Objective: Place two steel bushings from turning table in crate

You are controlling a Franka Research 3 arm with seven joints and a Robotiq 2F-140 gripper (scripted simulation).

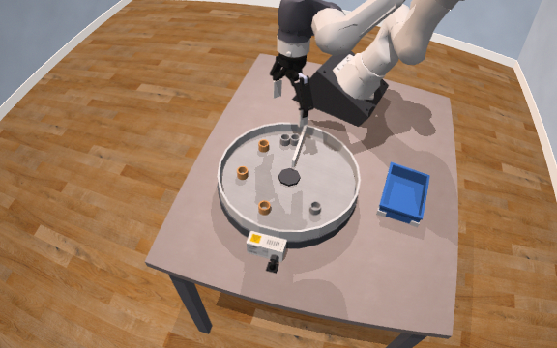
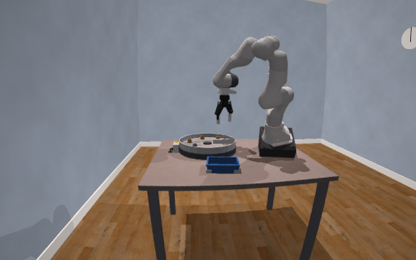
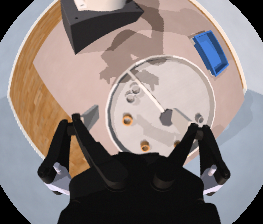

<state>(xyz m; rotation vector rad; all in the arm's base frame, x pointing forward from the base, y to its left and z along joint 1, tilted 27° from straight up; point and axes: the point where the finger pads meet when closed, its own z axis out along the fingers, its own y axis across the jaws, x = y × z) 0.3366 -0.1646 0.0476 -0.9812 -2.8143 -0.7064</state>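
Observation:
The turning table (image 1: 332,179) (image 2: 208,146) (image 3: 192,90) is a round, walled grey disc. Two steel bushings (image 1: 284,139) (image 1: 295,139) (image 3: 135,89) (image 3: 130,98) stand side by side by the white bar, near the robot side. A third steel bushing (image 1: 315,210) (image 3: 199,118) stands apart, toward the front right in the top view. Three orange bushings (image 1: 263,145) (image 1: 242,173) (image 1: 264,208) are spread along the left side. The blue crate (image 1: 404,193) (image 2: 222,168) (image 3: 212,52) shows no bushing inside. My gripper (image 1: 290,103) (image 2: 224,120) (image 3: 135,113) is open and empty, pointing down high above the turning table.
A white bar (image 1: 299,146) (image 3: 147,91) runs from the rim to the dark hub (image 1: 289,177) (image 3: 166,117). The wall stands up around the disc. A white box (image 1: 266,245) (image 2: 176,146) sits at the turning table's front edge. The dark robot base (image 1: 337,92) is behind.

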